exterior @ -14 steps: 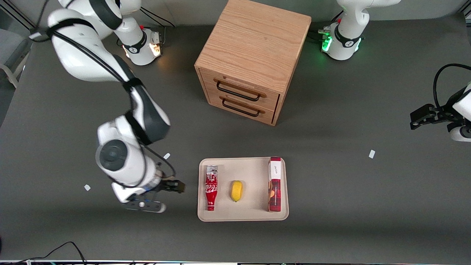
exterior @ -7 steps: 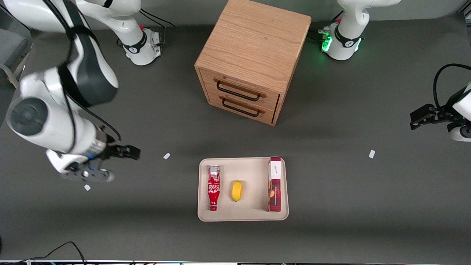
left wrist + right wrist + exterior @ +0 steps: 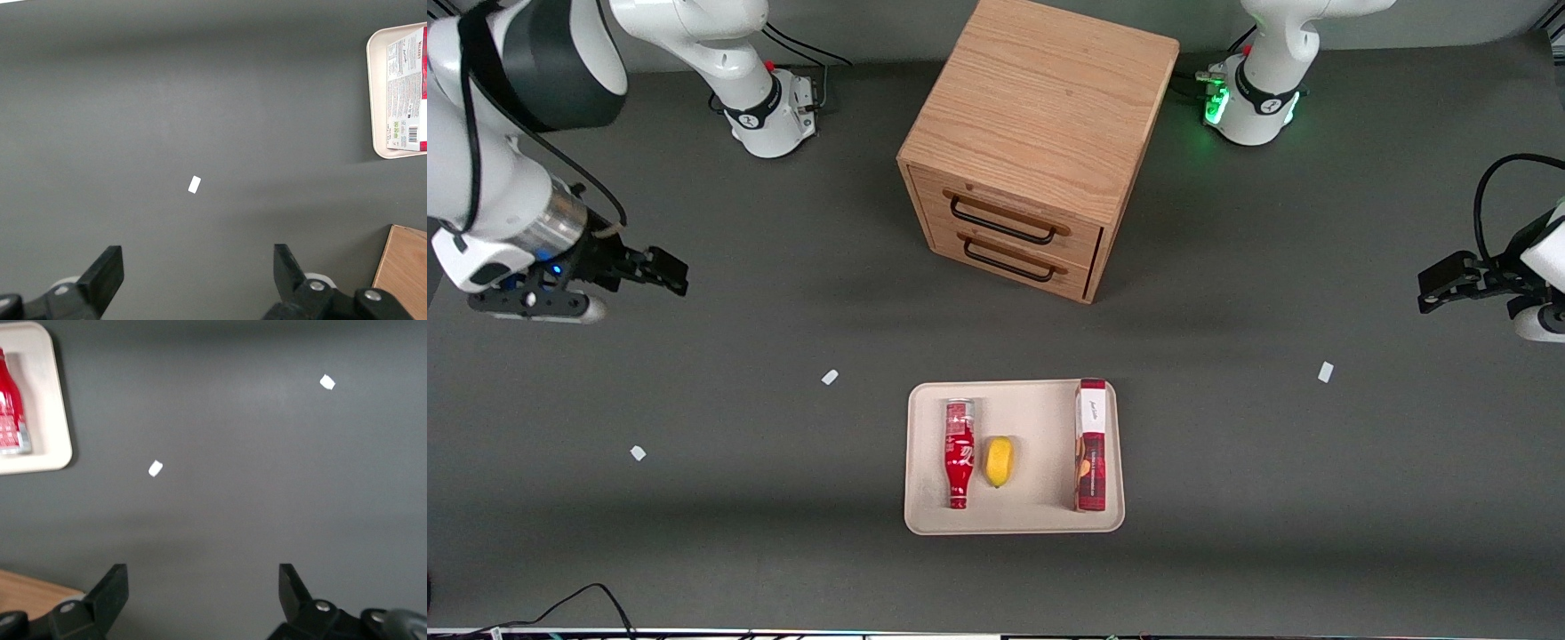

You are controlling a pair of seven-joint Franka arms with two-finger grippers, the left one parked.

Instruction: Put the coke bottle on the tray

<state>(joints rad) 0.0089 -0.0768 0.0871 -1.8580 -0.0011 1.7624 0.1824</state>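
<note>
The coke bottle (image 3: pixel 959 452) lies on its side on the cream tray (image 3: pixel 1040 520), beside a yellow lemon, with its neck pointing toward the front camera. It also shows in the right wrist view (image 3: pixel 11 413), lying in the tray (image 3: pixel 57 420). My right gripper (image 3: pixel 669 270) is open and empty, held above the bare table far off toward the working arm's end, farther from the front camera than the tray. In the right wrist view the gripper (image 3: pixel 203 583) holds nothing between its fingers.
A yellow lemon (image 3: pixel 999 460) and a red-and-white box (image 3: pixel 1091 444) also lie on the tray. A wooden two-drawer cabinet (image 3: pixel 1032 142) stands farther from the front camera than the tray. Small white tape marks (image 3: pixel 830 377) (image 3: pixel 638 452) (image 3: pixel 1325 372) are on the table.
My right gripper has drawn away from the tray, sideways toward the working arm's end and away from the front camera. The coke bottle has rolled on the tray toward the lemon.
</note>
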